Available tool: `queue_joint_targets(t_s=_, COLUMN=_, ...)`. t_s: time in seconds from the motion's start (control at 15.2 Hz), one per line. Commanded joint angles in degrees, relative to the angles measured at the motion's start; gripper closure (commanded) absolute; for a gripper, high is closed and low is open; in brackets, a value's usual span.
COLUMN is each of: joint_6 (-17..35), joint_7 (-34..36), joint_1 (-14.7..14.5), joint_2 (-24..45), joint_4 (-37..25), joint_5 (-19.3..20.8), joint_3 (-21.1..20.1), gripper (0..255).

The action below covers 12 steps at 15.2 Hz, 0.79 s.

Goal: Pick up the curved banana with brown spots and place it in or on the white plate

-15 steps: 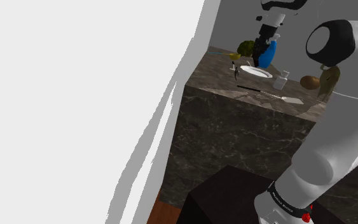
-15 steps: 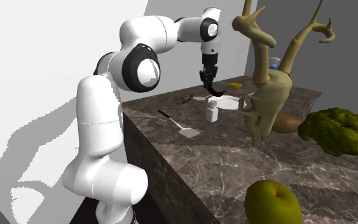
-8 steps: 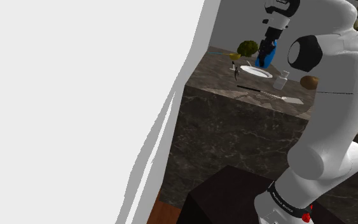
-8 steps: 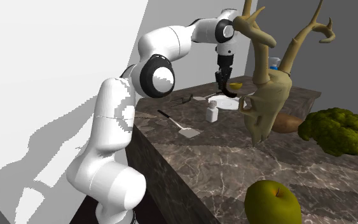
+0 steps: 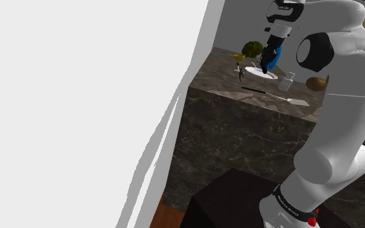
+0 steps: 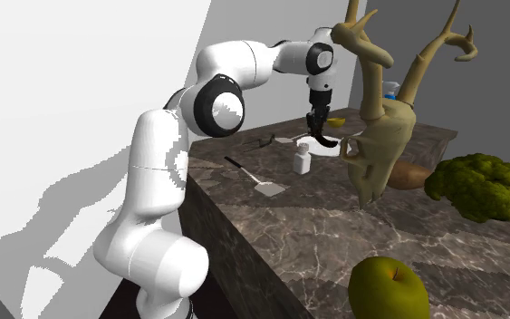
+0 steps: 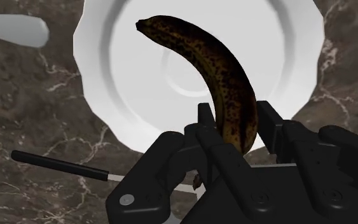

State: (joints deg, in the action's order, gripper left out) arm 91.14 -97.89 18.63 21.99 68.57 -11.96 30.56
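gripper [image 7: 236, 124]: fingers clamped on brown-spotted banana [image 7: 219, 76] | banana: one end between the jaws, curved length reaching out over white plate [image 7: 95, 70] | plate contact: cannot tell

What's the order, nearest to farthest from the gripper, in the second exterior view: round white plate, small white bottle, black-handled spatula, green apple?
1. Round white plate, directly under the gripper.
2. Small white bottle, beside the plate.
3. Black-handled spatula, toward the view's left.
4. Green apple, at the view's bottom.
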Motion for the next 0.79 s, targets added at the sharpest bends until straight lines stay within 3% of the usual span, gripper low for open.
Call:
queue_joint_targets(t_s=0.0, joint_6=2.1, joint_7=0.0, joint_1=-0.5, joint_2=-0.6, joint_4=2.8, joint_5=0.4, joint_3=0.1, gripper=255)
queue_joint_targets(t_s=0.26, joint_6=5.5, joint_7=0.0, joint_1=-1.3, joint_2=-1.5, joint_4=7.1, joint_5=0.8, joint_3=0.1, gripper=255)
queue_joint_targets(t_s=0.73, joint_6=5.5, joint_7=0.0, joint_1=-1.3, joint_2=-1.5, joint_4=7.1, joint_5=0.8, joint_3=0.1, gripper=255)
